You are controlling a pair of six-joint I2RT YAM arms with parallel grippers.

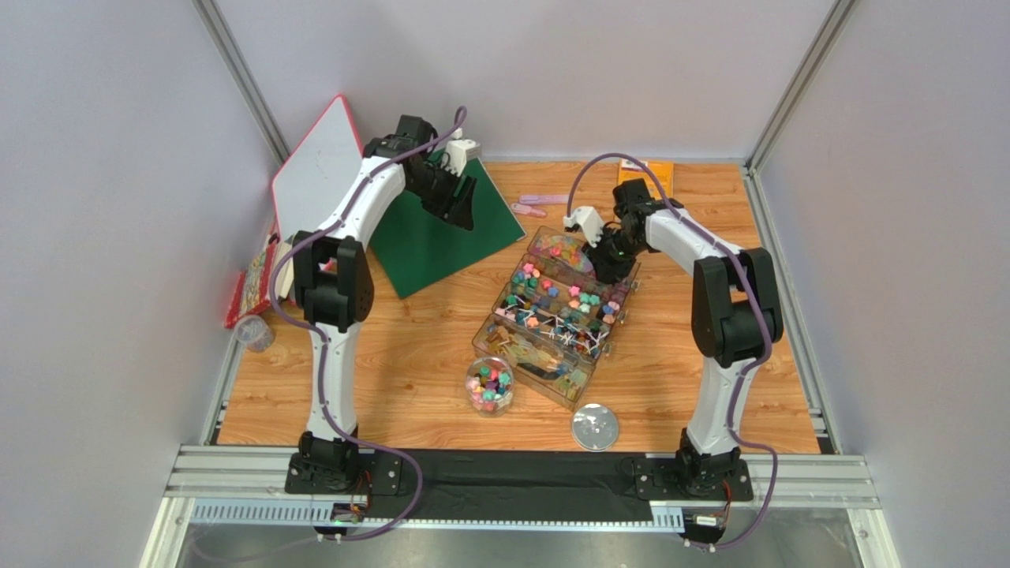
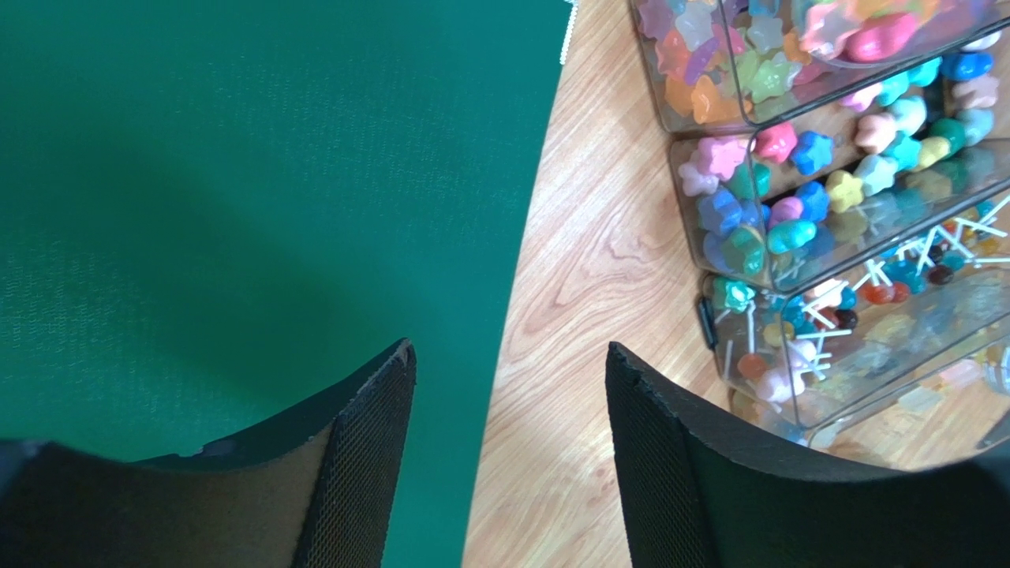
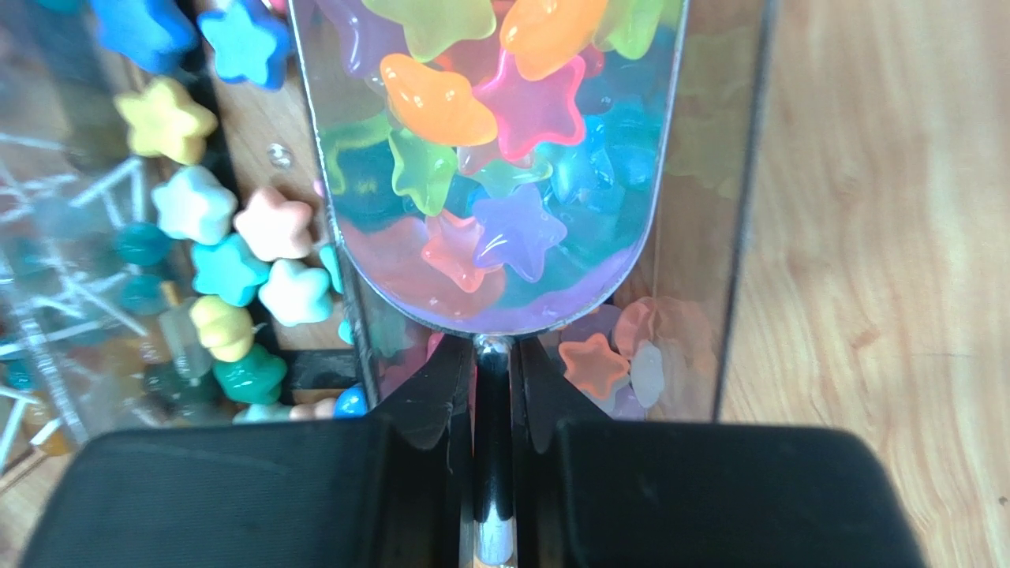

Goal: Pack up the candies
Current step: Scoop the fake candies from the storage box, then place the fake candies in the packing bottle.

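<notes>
The candies (image 1: 557, 296) fill a clear compartment box (image 1: 480, 337) mid-table: stars, small sweets and ones on white sticks. My right gripper (image 1: 611, 255) is over the box's far compartment. In the right wrist view it (image 3: 494, 361) is shut on the thin metal handle of a clear scoop (image 3: 498, 178) that holds several translucent star candies (image 3: 439, 101). My left gripper (image 1: 456, 201) is open and empty above a green mat; in the left wrist view it (image 2: 510, 367) hangs over the mat's edge, with the box of candies (image 2: 830, 178) to its right.
A green mat (image 1: 445, 237) lies at back left by a tilted white board (image 1: 318, 172). A small clear cup of candies (image 1: 490, 386) and a round lid (image 1: 595, 427) sit near the front. An orange booklet (image 1: 658, 174) and pink strips (image 1: 539, 204) lie at the back.
</notes>
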